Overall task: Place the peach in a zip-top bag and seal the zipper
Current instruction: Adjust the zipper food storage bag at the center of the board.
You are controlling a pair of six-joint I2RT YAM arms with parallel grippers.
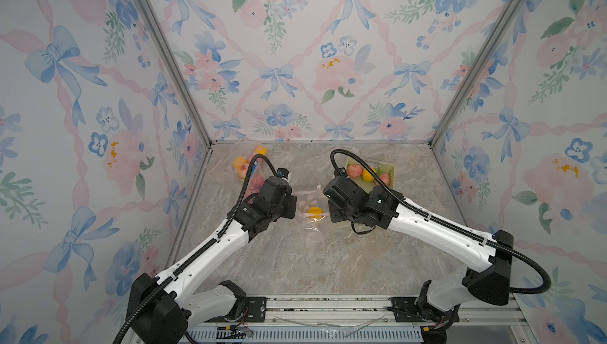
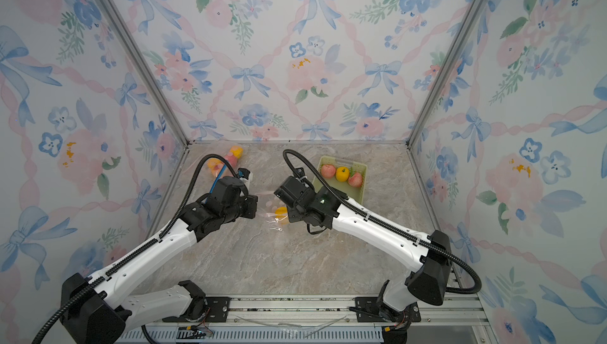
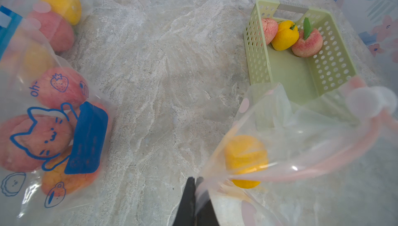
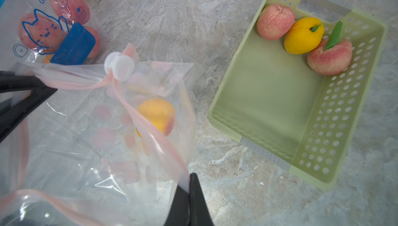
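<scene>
- Both top views: the left hand (image 1: 296, 209) and right hand (image 1: 329, 212) face each other low over the worktop (image 1: 295, 260). The clear zip-top bag (image 1: 310, 201) is stretched between them. Both sets of fingertips are hidden under the wrists, so the grip cannot be read from this angle.
- A yellow peach (image 1: 314, 210) sits inside the bag, about midway between the two hands.
- A green basket (image 2: 364, 181) stands beyond the right hand and holds three fruits. A printed bag (image 2: 230, 158) full of fruit lies beyond the left hand.
- Left wrist view: the left hand (image 3: 195, 179) is clenched, its two black fingers pressed together on an edge of the zip-top bag (image 3: 290, 140). The peach (image 3: 245, 158) lies within the film just past the fingertips. A white slider (image 3: 366, 104) rides the pink zip strip (image 3: 344, 160), farther out from this hand.
- Right wrist view: the right hand (image 4: 189, 177) is clenched, nipping the zip strip at a corner of the bag. Across from it, the left hand (image 4: 53, 88) grips the other end of the strip.
- The slider (image 4: 119, 66) sits on the strip between the hands, nearer the right hand.
- The peach (image 4: 156, 115) is inside the bag, ahead of the right hand's fingertips.
- Whether the mouth is sealed cannot be told.
</scene>
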